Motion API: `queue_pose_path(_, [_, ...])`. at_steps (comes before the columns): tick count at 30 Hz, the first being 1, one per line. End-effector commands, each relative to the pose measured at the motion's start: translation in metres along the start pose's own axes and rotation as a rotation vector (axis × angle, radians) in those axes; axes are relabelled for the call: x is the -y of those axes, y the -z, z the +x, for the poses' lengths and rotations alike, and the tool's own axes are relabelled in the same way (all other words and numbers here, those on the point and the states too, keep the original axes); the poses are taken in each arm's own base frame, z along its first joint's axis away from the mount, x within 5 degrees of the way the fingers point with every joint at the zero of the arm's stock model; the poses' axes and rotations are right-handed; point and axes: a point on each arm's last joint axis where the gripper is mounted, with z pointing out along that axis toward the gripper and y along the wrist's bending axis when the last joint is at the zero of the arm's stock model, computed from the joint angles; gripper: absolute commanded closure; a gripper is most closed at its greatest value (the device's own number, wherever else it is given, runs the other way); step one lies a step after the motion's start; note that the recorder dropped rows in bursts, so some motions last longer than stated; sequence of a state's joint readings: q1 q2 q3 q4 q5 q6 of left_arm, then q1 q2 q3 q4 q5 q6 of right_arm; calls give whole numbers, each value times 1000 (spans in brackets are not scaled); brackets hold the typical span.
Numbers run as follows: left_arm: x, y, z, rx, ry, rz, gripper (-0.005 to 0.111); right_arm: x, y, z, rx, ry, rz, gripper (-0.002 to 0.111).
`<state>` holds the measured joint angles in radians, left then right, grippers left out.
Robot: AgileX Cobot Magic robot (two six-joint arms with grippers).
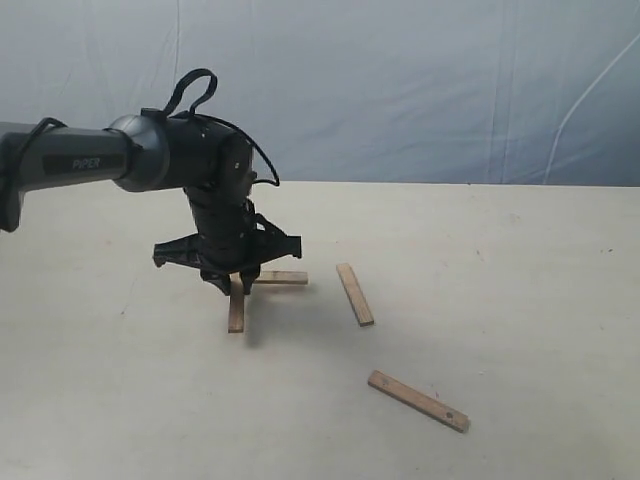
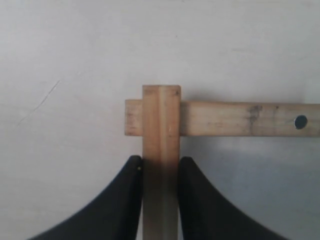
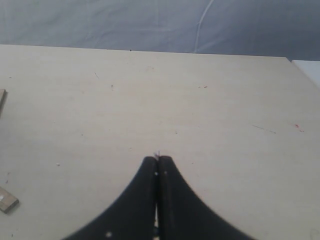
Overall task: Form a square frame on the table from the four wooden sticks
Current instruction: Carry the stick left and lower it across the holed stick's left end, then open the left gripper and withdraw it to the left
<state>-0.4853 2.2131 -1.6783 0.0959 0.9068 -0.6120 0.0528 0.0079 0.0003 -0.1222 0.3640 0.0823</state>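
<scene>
My left gripper (image 1: 238, 282) (image 2: 161, 164) points down at the table (image 1: 520, 300) and is shut on one wooden stick (image 2: 161, 125), both fingers pressed to its sides. The stick's far end lies across the end of a second stick (image 2: 240, 119) that has a dark hole, forming one corner. In the exterior view the held stick (image 1: 236, 310) runs toward the front and the crossed stick (image 1: 282, 278) runs right. A third stick (image 1: 355, 293) lies to the right, a fourth (image 1: 417, 400) nearer the front. My right gripper (image 3: 158, 160) is shut on nothing above bare table.
The blue-grey cloth backdrop (image 1: 400, 80) hangs behind the table's far edge. In the right wrist view, two stick ends (image 3: 7, 202) show at the picture's edge. The right arm is out of the exterior view.
</scene>
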Motion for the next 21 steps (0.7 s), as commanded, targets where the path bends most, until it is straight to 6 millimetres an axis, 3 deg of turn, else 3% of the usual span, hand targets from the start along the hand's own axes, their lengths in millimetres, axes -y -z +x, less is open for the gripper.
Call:
queue_pose_path(1, [0,-13,3,-42,-60,3,107,0,1,-1,17,-2,4,109])
queue_pose_path(6, [1,-19,3,-40,-61,5,102,0,1,-1,17,-2,4,109])
queue_pose_path(9, [0,-19,3,-40,-86,2,89,0,1,-1,17,-2,4,109])
queue_pose_path(13, [0,-18,3,-56,-126,-7,62,0,1,-1,17,-2,4,109])
queue_pose_path(16, [-2,-5,0,-64,-138,-36,47,0,1,-1,17,-2,4,109])
queue_pose_path(19, [-6,18,-2,-55,-150,-63,56,0,1,-1,17,-2,4,109])
queue_pose_path(21, [-9,37,-3,-42,-173,-79,77,0,1,-1,17,-2,4,109])
